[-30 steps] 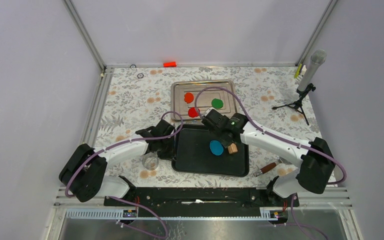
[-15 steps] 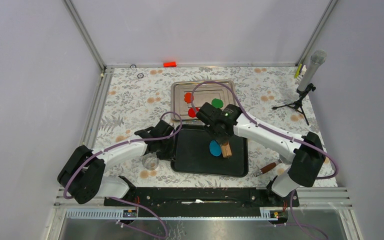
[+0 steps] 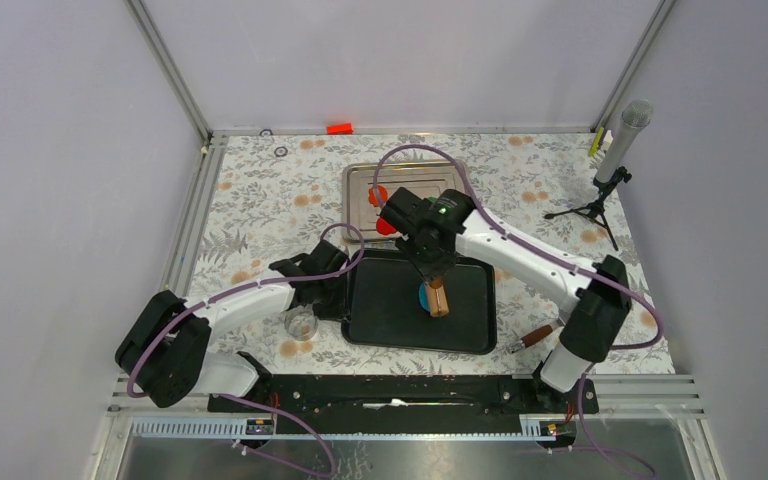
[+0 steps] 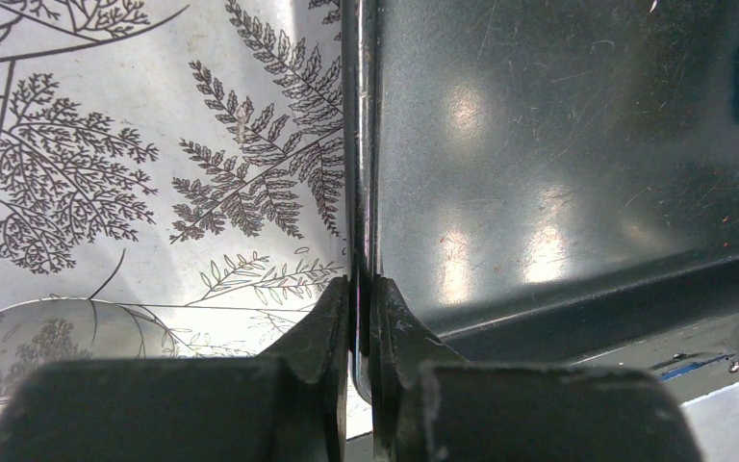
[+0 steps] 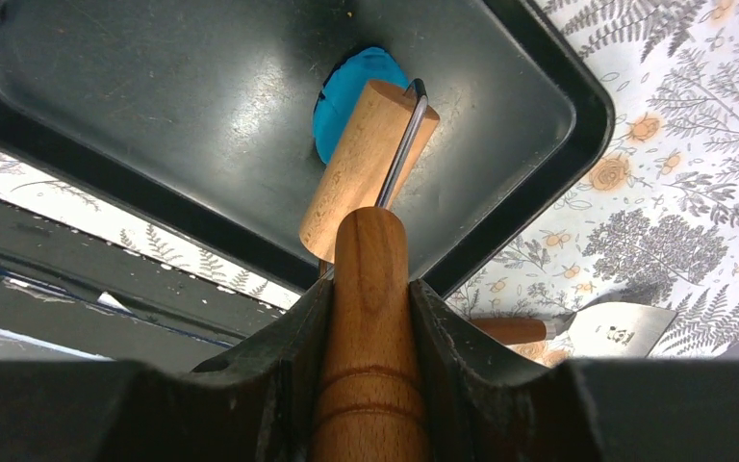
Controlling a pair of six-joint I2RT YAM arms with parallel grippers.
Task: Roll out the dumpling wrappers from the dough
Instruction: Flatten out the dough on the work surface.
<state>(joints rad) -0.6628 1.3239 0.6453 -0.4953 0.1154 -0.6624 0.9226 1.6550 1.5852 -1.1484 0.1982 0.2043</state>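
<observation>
Wooden roller (image 5: 366,173) in right claw (image 5: 370,289) has rolled onto blue dough (image 5: 346,87); left claw (image 4: 361,289) clamps tray (image 4: 558,144).

No text, number or brand name legible anywhere. One candidate only: a small dark stamp on the metal scraper (image 5: 621,322) blade, lying just off the black tray's (image 5: 592,106) corner. Too small to read.

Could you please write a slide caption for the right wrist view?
Right gripper holding a wooden roller by its handle, its drum over the blue dough in the black tray.
</observation>
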